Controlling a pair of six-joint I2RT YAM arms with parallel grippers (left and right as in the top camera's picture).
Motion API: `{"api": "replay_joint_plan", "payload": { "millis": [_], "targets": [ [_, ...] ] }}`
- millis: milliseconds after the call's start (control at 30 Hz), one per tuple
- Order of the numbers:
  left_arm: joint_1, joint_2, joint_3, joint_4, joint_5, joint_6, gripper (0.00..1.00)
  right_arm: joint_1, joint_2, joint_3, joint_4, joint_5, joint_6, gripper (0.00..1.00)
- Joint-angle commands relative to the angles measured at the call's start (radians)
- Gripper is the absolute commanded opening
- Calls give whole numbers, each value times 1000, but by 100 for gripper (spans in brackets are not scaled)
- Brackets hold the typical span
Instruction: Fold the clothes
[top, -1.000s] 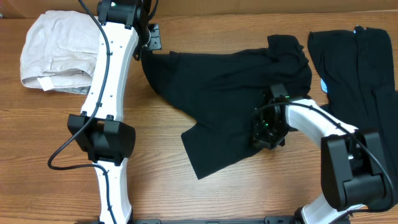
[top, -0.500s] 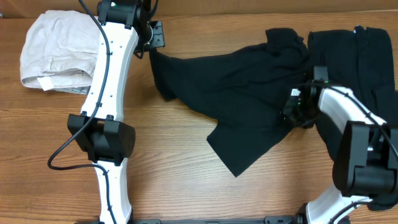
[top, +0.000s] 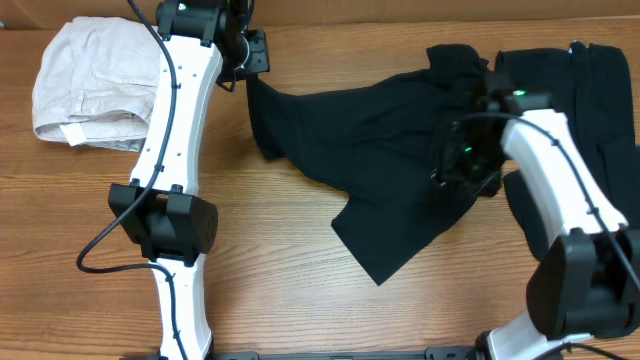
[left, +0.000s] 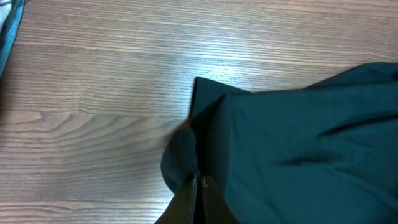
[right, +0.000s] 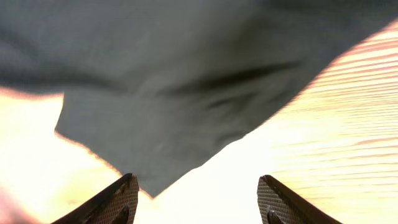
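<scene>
Clearly, left claw (left: 198, 186) clamps the black garment (top: 370, 120); right claw (right: 196, 185) hangs open, empty.

Thin matt black cloth: clothes (top: 380, 130); smooth wood-grain, slight sheen: table (top: 280, 260).

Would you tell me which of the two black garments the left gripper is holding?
The middle black garment: the left gripper pinches its upper-left corner. The other black garment lies at the right edge.

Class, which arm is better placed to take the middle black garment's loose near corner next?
Right: right tool open and empty over the garment; left tool is shut on its far corner.
</scene>
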Motion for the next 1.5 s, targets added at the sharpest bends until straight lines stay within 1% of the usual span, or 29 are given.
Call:
{"api": "replay_joint_plan", "payload": {
  "millis": [0,67,167,367,567,767,867,933,967,1000,1033,1100,1133,1167,1267,1400,1467],
  "targets": [
    [-3,6,-1,8,15,16,4,131,-35,-75,-2,-20,-14,65],
    [-3,6,-1,11,15,17,4,209,-35,-121,9,-16,-8,66],
    [-3,6,-1,10,14,25,4,323,-35,-211,75,0,25,68],
    [-3,6,-1,7,12,24,4,466,-35,-410,240,11,135,72],
    [-3,6,-1,6,12,24,4,529,-34,-536,377,13,207,77],
    [-3,6,-3,6,12,24,4,532,-35,-546,436,6,209,77],
    [-3,6,-3,3,12,24,4,532,-35,-545,460,6,209,74],
    [-3,6,-3,1,11,30,4,532,-35,-545,463,6,209,71],
    [-3,6,-3,1,11,39,4,532,-35,-545,465,6,209,67],
    [-3,6,-3,1,11,43,4,532,-35,-545,468,6,209,63],
    [-3,6,-3,0,10,43,4,532,-35,-545,472,6,209,55],
    [-3,6,-3,-3,4,43,4,532,-35,-545,480,6,209,46],
    [-3,6,-3,-5,3,43,4,532,-35,-545,485,6,209,39],
    [-3,6,-3,-7,3,43,4,532,-35,-545,487,6,209,29],
    [-3,6,-3,-18,-8,43,4,532,-35,-545,486,7,210,4],
    [-1,2,-2,-38,-40,44,4,520,-40,-537,473,34,254,4],
    [2,-14,6,-49,-40,54,4,493,-58,-508,432,39,253,4]
  ]
}}
